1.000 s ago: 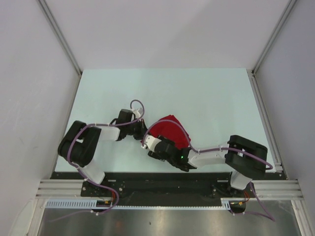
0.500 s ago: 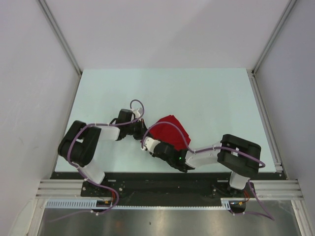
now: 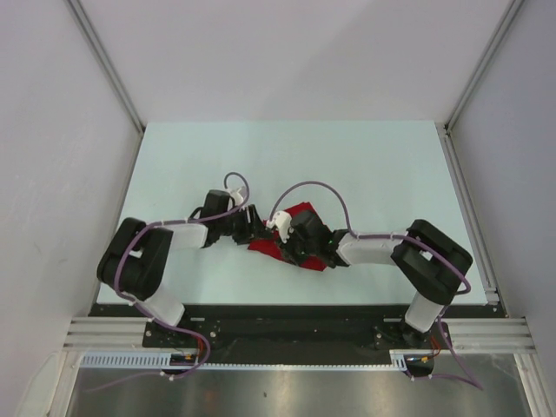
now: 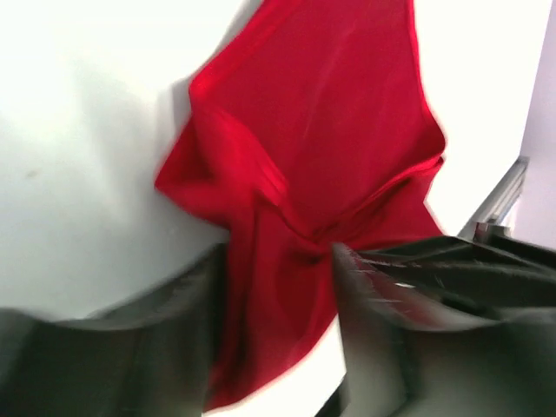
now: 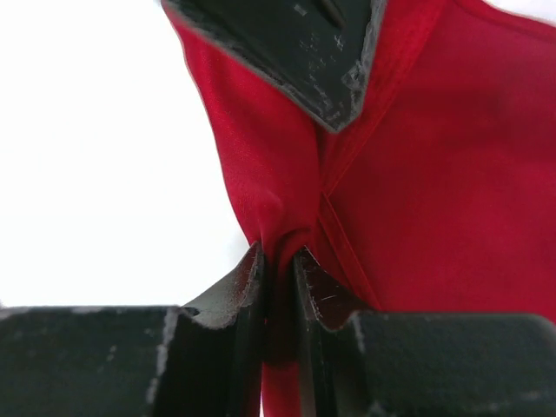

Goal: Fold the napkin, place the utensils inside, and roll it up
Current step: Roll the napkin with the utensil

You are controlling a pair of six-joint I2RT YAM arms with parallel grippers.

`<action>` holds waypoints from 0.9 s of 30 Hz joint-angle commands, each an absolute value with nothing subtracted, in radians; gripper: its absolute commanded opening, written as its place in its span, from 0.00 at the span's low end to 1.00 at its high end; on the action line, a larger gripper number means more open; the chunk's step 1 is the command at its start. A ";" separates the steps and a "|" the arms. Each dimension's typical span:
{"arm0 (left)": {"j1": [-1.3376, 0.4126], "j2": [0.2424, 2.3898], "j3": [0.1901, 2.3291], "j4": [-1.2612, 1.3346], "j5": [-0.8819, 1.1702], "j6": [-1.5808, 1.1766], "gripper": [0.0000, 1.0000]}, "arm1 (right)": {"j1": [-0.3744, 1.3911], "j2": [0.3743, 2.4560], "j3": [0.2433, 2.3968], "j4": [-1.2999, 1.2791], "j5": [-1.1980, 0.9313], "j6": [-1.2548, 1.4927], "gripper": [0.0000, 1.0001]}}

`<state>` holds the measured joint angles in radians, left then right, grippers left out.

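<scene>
Your right gripper has its fingers pressed together on a gathered fold of the napkin. The red cloth bunches into a ridge right at the tips and runs down through the narrow slit between them. Just past that pinch, one scuffed dark finger of your left gripper lies over the same stretch of napkin, its point aimed back at the fold.

On the left gripper the fingers stand apart. A band of the napkin hangs through the gap between them. That view is blurred, so you cannot tell whether the cloth touches both inner faces. Beyond the gap the napkin spreads out in loose, creased folds with a hemmed edge turned up.

From above, the napkin lies crumpled on the pale table, and the two grippers meet over it. The left one comes in from the napkin's left side and the right one from its right. Red shows at the napkin's far edge behind the right gripper, and again at its near-left corner. A purple cable arches just beyond the napkin's far side.
</scene>
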<state>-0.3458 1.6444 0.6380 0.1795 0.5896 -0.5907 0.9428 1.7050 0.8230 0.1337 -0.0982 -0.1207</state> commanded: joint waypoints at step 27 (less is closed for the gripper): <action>-0.417 1.302 0.505 0.293 0.351 -0.451 0.73 | 0.486 2.092 0.939 0.041 -0.962 0.245 0.01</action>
<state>-0.3943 1.2697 0.5014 0.2440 0.3676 -0.4953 0.5228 2.0163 0.9466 0.1619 -1.0298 0.2356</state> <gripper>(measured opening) 0.747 0.185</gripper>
